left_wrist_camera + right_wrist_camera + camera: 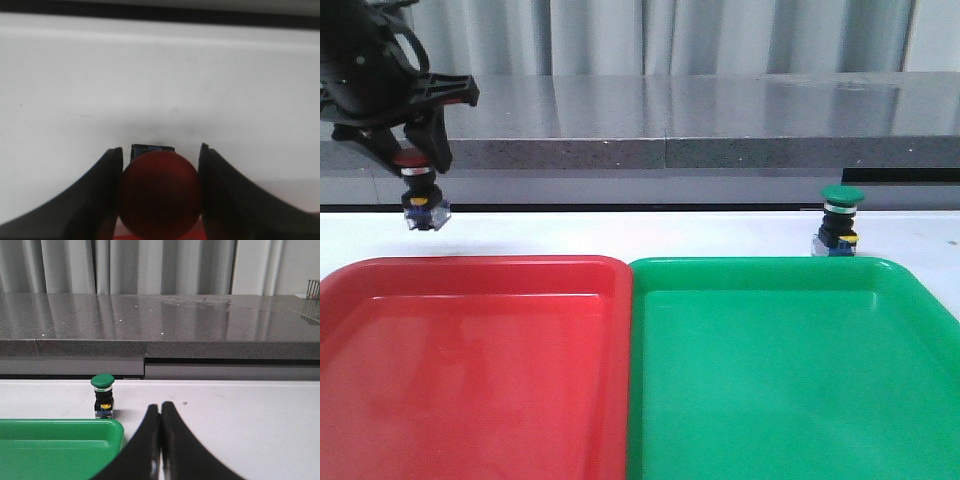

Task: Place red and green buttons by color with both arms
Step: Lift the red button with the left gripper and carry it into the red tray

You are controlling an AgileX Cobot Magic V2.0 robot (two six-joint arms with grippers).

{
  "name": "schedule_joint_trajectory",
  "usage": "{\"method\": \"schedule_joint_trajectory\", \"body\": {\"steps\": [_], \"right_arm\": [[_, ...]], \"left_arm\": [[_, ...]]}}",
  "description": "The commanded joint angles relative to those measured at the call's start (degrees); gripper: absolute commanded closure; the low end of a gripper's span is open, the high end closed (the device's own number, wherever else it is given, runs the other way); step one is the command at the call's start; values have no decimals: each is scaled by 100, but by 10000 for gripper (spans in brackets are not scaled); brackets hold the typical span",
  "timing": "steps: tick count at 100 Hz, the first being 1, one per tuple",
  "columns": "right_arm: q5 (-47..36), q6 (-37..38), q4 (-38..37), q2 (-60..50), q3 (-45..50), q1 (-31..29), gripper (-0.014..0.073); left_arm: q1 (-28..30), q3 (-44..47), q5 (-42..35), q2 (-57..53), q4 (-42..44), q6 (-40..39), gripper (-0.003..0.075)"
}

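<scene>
Carrying the red button in the left gripper, jaws clamped on its cap, hanging above the table just behind the red tray. Next is moving forward over that tray and releasing. Right gripper is sitting fully closed, empty; green button is standing upright on the table behind the green tray.

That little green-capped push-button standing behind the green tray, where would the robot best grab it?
Probably from above, with fingers closing on opposite sides of the green-capped push-button at or just under its wide round cap. It stands upright on the white table, apart from the green plastic tray, and the overhanging cap should resist slipping. The right end effector is shut and must open first.
</scene>
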Motion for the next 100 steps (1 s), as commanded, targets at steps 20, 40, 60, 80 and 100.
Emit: {"method": "schedule_joint_trajectory", "body": {"steps": [20,40,60,80,100], "right_arm": [[-451,-6,-24,-126,-104,-23,658],[-446,-6,-24,-126,-104,-23,658],[-452,-6,-24,-126,-104,-23,658],[-452,-6,-24,-126,-104,-23,658],[-452,-6,-24,-126,-104,-23,658]], "left_arm": [[-247,319,-274,-1081,202,-561,542],[-479,1036,-342,-1584,454,-950,542],[-802,1926,-609,-2072,550,-1385,542],[-1245,2453,-695,-2238,611,-1612,542],[-1578,2801,-746,-2238,611,-1837,542]]}}
